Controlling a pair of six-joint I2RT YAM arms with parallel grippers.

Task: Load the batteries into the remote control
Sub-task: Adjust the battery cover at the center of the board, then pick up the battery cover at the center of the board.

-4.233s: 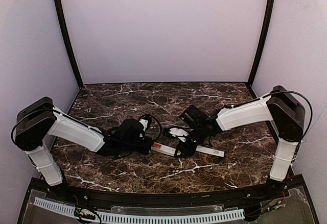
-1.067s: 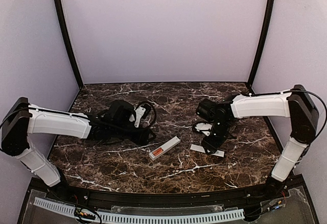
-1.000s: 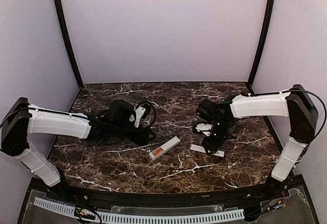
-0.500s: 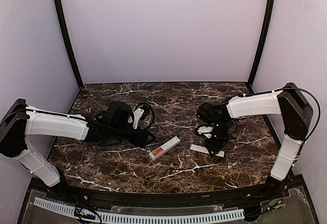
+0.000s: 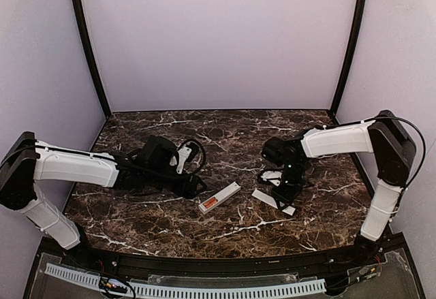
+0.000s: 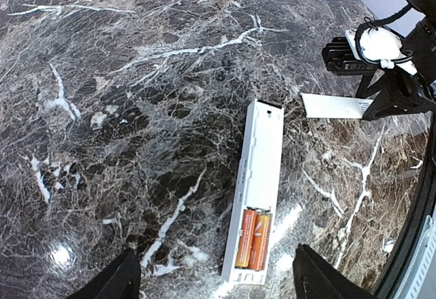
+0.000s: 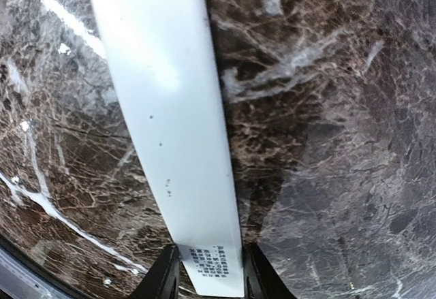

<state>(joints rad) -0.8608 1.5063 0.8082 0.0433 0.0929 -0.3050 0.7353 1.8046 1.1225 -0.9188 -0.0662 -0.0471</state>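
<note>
Both batteries (image 6: 253,239) sit in the remote (image 6: 260,169) on the desk (image 6: 102,108); left hand (image 6: 214,273) released, right hand (image 7: 208,272) grasping the cover (image 7: 170,108)

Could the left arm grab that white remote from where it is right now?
Probably yes. The left gripper hangs open close by the remote, with nothing lying between them; the right gripper is off to the side, holding the cover strip.
</note>
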